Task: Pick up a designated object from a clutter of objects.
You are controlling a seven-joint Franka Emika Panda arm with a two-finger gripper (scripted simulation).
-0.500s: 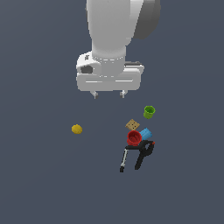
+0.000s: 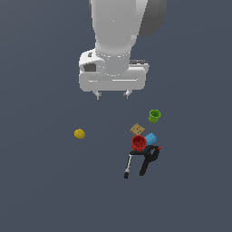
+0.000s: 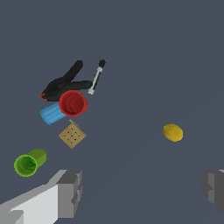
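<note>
The designated object, a small yellow-orange lump (image 2: pixel 79 133) (image 3: pixel 173 132), lies alone on the grey floor toward the exterior view's left. My gripper (image 2: pixel 112 94) (image 3: pixel 140 190) hangs high above the floor, open, with nothing between its fingers (image 3: pixel 69 192). It is up and to the right of the lump in the exterior view. The clutter of objects sits apart from the lump: a green cup (image 2: pixel 154 116) (image 3: pixel 29 162), a tan dotted square (image 2: pixel 137 129) (image 3: pixel 72 134), a red cup (image 2: pixel 139 142) (image 3: pixel 73 103), a blue cylinder (image 2: pixel 151 137) (image 3: pixel 51 113) and a black two-handled tool (image 2: pixel 142 161) (image 3: pixel 70 81).
The floor is a plain dark grey surface with no edges in view. The arm's white wrist body (image 2: pixel 113 68) fills the upper middle of the exterior view.
The gripper has shifted slightly up in the exterior view. The objects have not moved.
</note>
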